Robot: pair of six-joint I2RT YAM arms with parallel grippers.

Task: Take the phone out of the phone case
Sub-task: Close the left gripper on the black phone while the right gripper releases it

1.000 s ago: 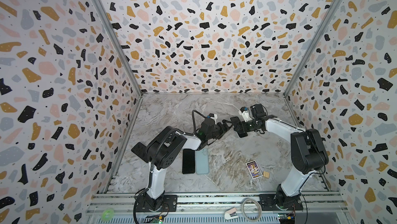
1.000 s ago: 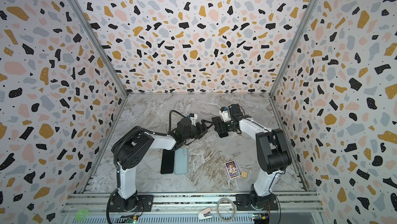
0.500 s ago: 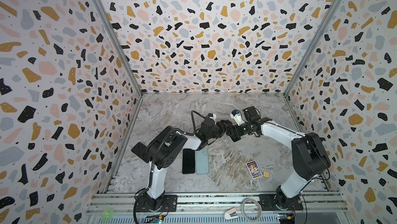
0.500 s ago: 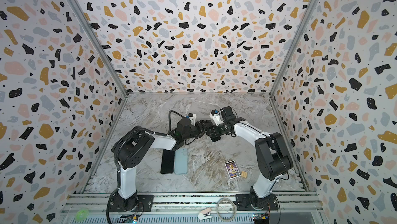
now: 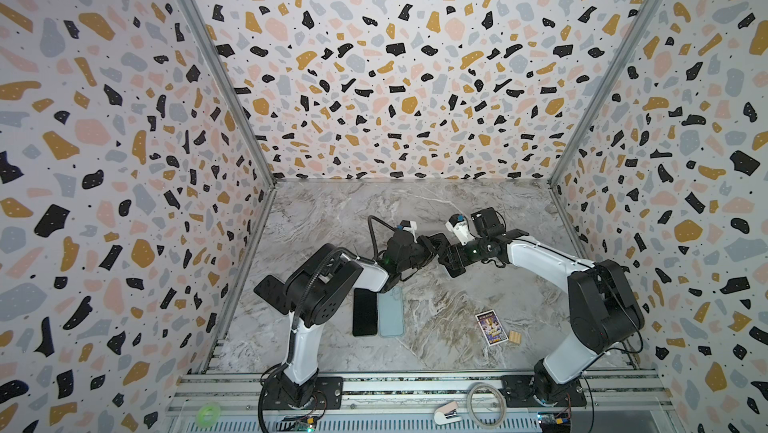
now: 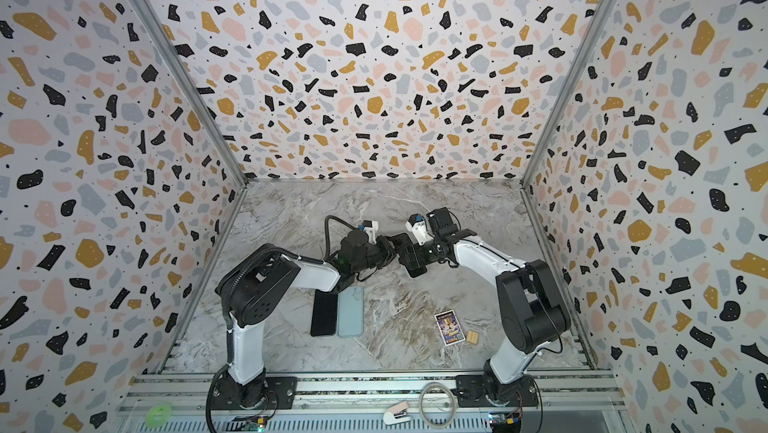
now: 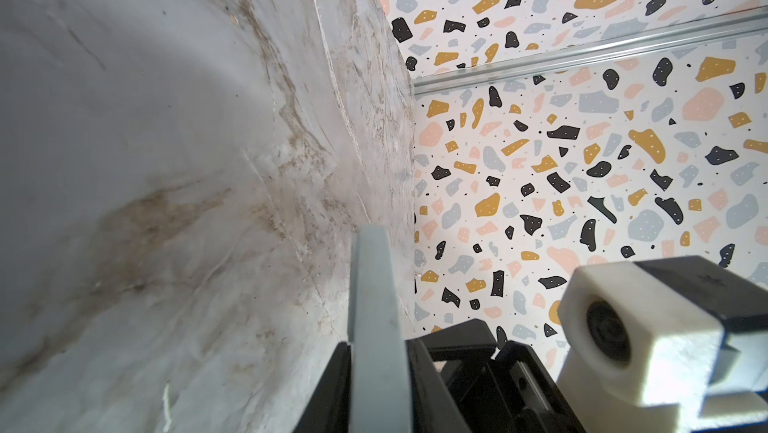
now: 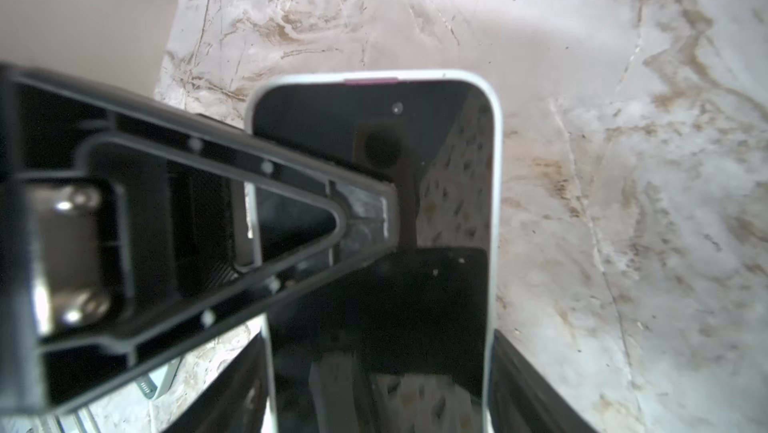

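Right wrist view shows a phone (image 8: 436, 152), dark screen facing the camera, seated in a pale phone case (image 7: 374, 306) whose rim frames the glass. The right pincer (image 8: 378, 389) holds it across its width, one black finger against each long edge. A finger (image 8: 249, 223) of the left pincer (image 5: 436, 244) lies across the screen from the side. The left wrist view shows the case edge-on as a grey slab, with that pincer's jaws set narrow, one on each face. In both top views the two arms reach inward and their pincers meet over the middle of the marbled tabletop (image 5: 415, 202), with the cased phone between them; it is too small there to make out clearly. Toward the front left of the tabletop, a black handset (image 5: 365, 312) and a pale blue case (image 5: 390, 312) lie flat side by side, long edges touching. Toward the front right corner lies a colourful card (image 5: 491, 328), with a small wooden block (image 5: 515, 337) just beside it.
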